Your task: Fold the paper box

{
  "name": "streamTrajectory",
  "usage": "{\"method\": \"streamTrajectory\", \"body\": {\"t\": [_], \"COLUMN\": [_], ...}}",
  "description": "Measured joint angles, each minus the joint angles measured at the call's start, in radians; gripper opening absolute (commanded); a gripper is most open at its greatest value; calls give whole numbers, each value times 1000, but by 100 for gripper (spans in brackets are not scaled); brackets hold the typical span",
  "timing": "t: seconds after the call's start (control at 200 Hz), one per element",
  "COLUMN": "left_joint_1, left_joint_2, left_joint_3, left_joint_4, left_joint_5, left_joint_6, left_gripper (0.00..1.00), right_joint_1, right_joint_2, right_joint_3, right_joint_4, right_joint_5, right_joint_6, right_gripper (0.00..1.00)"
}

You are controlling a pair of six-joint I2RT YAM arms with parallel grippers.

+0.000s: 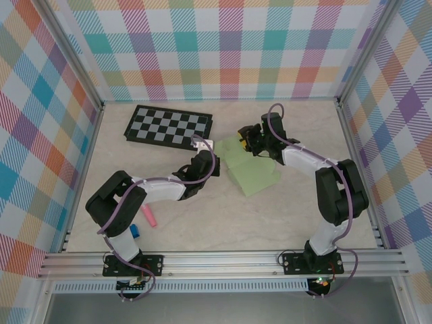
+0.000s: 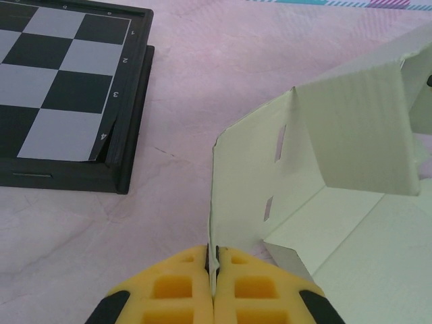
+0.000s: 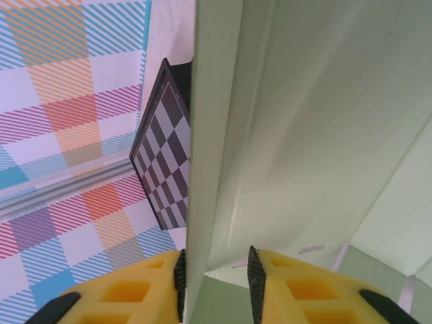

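Observation:
The paper box (image 1: 253,172) is pale green card, half raised, at the middle of the table. My left gripper (image 1: 217,156) is at its left edge. In the left wrist view that gripper (image 2: 214,260) is shut on the thin edge of an upright slotted wall of the box (image 2: 337,135). My right gripper (image 1: 244,143) is at the box's far corner. In the right wrist view it (image 3: 214,270) stands open astride an upright flap of the box (image 3: 304,135); the left pad touches the card and a gap shows before the right pad.
The black-and-grey checkerboard (image 1: 169,126) lies at the back left, close to the box's left side (image 2: 61,88) (image 3: 165,155). A pink thing (image 1: 148,217) and a blue thing (image 1: 135,231) lie by the left arm's base. Plaid walls enclose the table.

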Motion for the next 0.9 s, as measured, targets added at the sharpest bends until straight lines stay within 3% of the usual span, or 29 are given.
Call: {"method": "streamTrajectory", "body": {"t": [0.105,0.43,0.655,0.765,0.9], "left_joint_1": [0,-5,-11,-13,-14], "left_joint_2": [0,23,40,52,62], "left_joint_3": [0,0,0,0,0], "left_joint_4": [3,66,78,79,79], "left_joint_5": [-2,-24,-51,-63,-63], "left_joint_6": [4,76,91,93,103], "left_gripper": [0,0,0,0,28], "right_joint_1": [0,0,-6,-6,-6], "right_joint_2": [11,33,58,58,58], "right_joint_3": [-2,-11,-11,-11,-21], "right_joint_4": [34,87,95,108,127], "right_joint_5": [0,-16,-26,-27,-18], "right_joint_6": [17,47,68,69,50], "right_gripper": [21,26,10,7,4]}}
